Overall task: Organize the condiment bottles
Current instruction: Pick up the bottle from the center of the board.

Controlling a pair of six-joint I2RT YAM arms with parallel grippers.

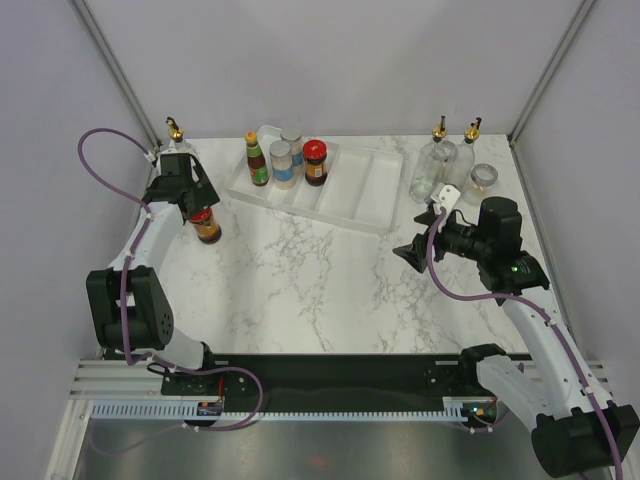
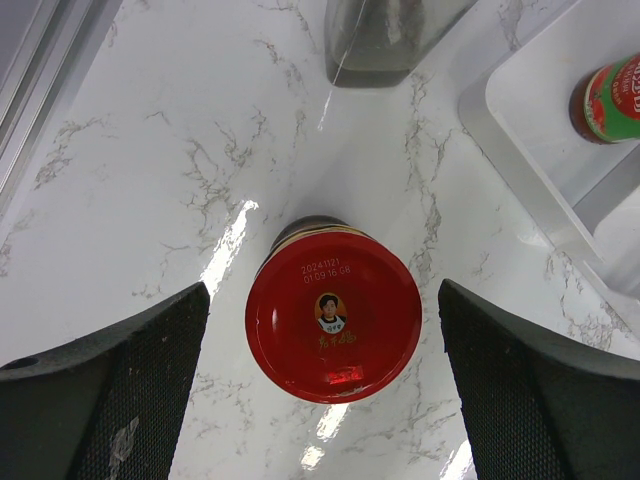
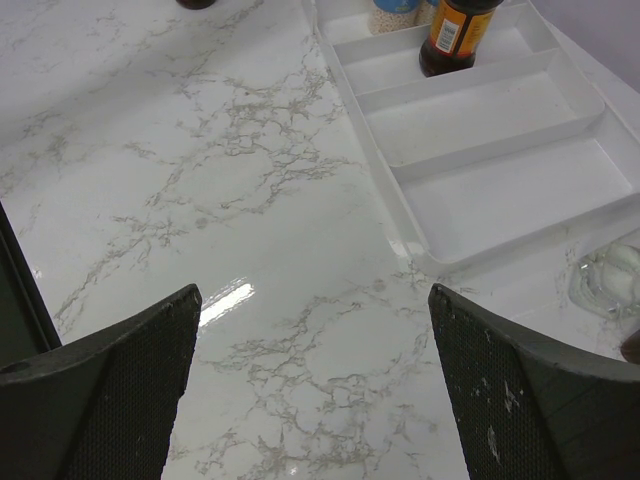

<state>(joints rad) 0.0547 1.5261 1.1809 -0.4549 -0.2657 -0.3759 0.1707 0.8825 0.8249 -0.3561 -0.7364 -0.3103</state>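
Hovering over red-lidded jar (image 2: 333, 318) with left gripper (image 2: 322, 295), fingers wide apart, jar upright on marble table (image 1: 300, 270) near white tray's (image 1: 372, 190) left end. Centre, descend straight, clamp below lid. Right gripper (image 3: 315, 292) likewise spread, empty.

**Bright, even overhead light; glare on glossy marble**

Top view: sharp and evenly lit, nothing blown out. Small soft shadows lie under the arms, and the bottom strip of the frame is dimmer.

Left wrist view: white glare streaks on the marble table (image 2: 120, 200) at centre-left and bottom centre. There's a small highlight on the red-lidded jar (image 2: 333, 316), and the lid print is readable. The dark fingers (image 2: 100, 400) in the lower corners are slightly soft. The glass cruet (image 2: 390, 40) at the top edge is out of focus.

Right wrist view: glare patch left of centre, low in the frame. The white tray (image 3: 500, 150) at upper right is bright and low in contrast, with faint shadows along its ridges.
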